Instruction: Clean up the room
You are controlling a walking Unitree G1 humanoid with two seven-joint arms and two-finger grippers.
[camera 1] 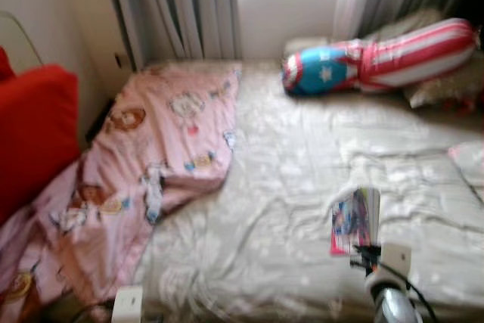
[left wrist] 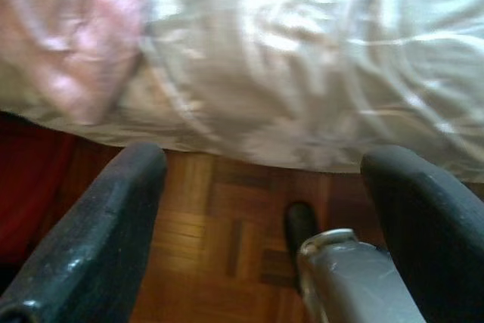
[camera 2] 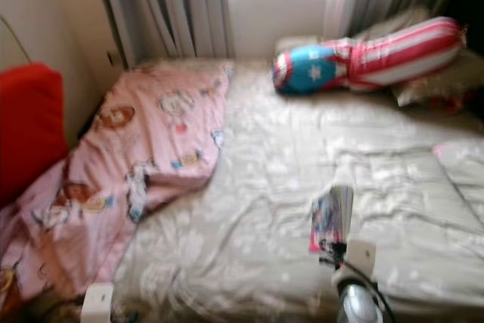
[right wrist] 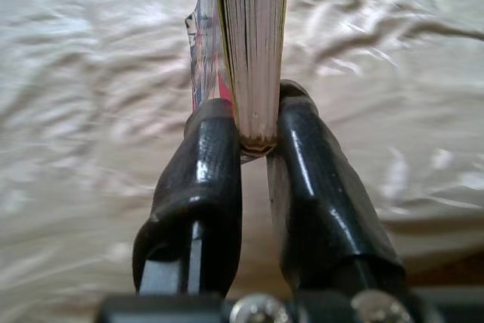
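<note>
While the right pincer (right wrist: pixel 253 138) is clamped on the book (right wrist: pixel 249 43) by its lower edge, upright above the bed (camera 1: pixel 287 187), keep yr grip firm w/ no tilt. Left pincer (left wrist: pixel 265 209) gapes wide, empty, near bed edge.

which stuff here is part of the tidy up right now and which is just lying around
In the job:
- book, pinched edge-on in the right tool above the bed sheet
- pink cartoon blanket, rumpled, sliding off the bed's left side

Just lying about:
- star-and-stripes bolster pillow at the head
- red cushion by the wall
- left tool, open, well above the wooden floor
</note>
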